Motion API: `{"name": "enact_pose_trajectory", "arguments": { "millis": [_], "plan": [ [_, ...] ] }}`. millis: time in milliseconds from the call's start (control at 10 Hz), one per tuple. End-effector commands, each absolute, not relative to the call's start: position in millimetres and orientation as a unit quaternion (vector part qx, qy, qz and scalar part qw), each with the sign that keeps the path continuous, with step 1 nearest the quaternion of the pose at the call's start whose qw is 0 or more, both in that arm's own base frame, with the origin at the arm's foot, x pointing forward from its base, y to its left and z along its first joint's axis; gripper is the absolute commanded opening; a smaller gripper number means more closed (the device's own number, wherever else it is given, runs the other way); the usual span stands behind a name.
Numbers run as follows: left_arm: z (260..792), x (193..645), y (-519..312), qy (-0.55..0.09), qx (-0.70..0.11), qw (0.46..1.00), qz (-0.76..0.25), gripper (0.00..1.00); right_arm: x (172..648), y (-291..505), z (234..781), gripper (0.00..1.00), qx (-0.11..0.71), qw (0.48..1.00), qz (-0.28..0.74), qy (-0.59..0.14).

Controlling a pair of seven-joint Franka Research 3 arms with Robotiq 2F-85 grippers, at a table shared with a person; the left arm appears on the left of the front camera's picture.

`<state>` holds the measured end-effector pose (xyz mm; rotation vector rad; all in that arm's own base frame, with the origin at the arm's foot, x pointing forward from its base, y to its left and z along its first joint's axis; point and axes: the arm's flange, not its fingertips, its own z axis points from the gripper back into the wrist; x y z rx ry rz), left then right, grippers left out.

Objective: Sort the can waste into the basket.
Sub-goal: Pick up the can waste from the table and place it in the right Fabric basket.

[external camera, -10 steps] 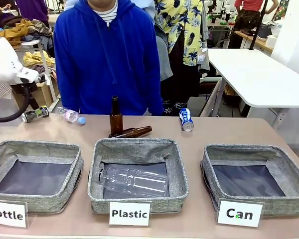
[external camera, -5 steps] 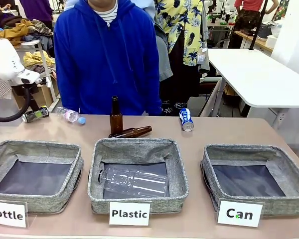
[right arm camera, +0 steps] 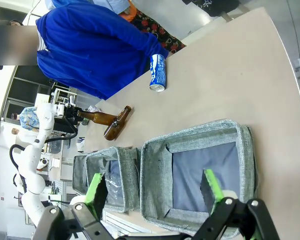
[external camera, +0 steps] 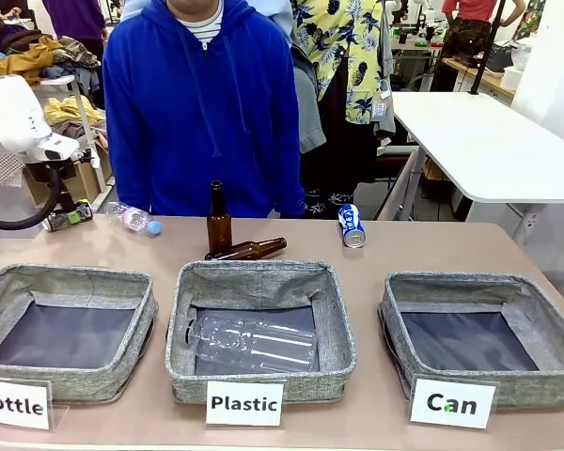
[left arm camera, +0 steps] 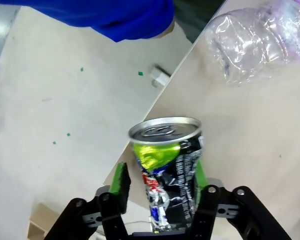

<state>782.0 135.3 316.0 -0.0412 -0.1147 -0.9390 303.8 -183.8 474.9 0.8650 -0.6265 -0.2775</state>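
At the worktop's (external camera: pixel 404 249) far left edge, the left hand (left arm camera: pixel 160 165) straddled the dark can (left arm camera: pixel 166 185), one pad against it, the other seemingly just shy: set to take it, not yet clamped. The blue can (external camera: pixel 351 225) lay at the far edge, well apart from the "Can" basket (external camera: pixel 461 282). Above the basket the right hand (right arm camera: pixel 152 182) hung wide and empty, likely placed for that nearer can.

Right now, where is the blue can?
In the front view, the blue can lies near the far edge of the table, right of the brown bottles and beyond the Can basket.
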Motion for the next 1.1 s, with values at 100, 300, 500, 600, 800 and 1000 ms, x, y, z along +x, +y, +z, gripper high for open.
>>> {"name": "enact_pose_trajectory", "arguments": {
  "millis": [100,300,500,600,800,1000],
  "plan": [
    [323,796,141,-0.03,-0.015,0.897,-0.44,0.14,306,-185,475,1.0,0.416,0.846,-0.122,-0.31],
    [331,792,141,-0.024,-0.021,0.894,-0.447,0.0,306,-185,475,1.0,0.416,0.846,-0.122,-0.31],
    [342,784,141,-0.019,-0.044,0.884,-0.465,0.0,306,-185,475,1.0,0.416,0.846,-0.122,-0.31],
    [355,773,141,-0.02,-0.059,0.884,-0.464,0.0,306,-185,475,1.0,0.416,0.846,-0.122,-0.31],
    [414,717,145,-0.043,-0.101,0.877,-0.468,0.0,306,-185,475,1.0,0.416,0.846,-0.122,-0.31],
    [478,629,145,-0.076,-0.12,0.845,-0.516,0.0,306,-185,475,1.0,0.416,0.846,-0.122,-0.31]
  ]
}}
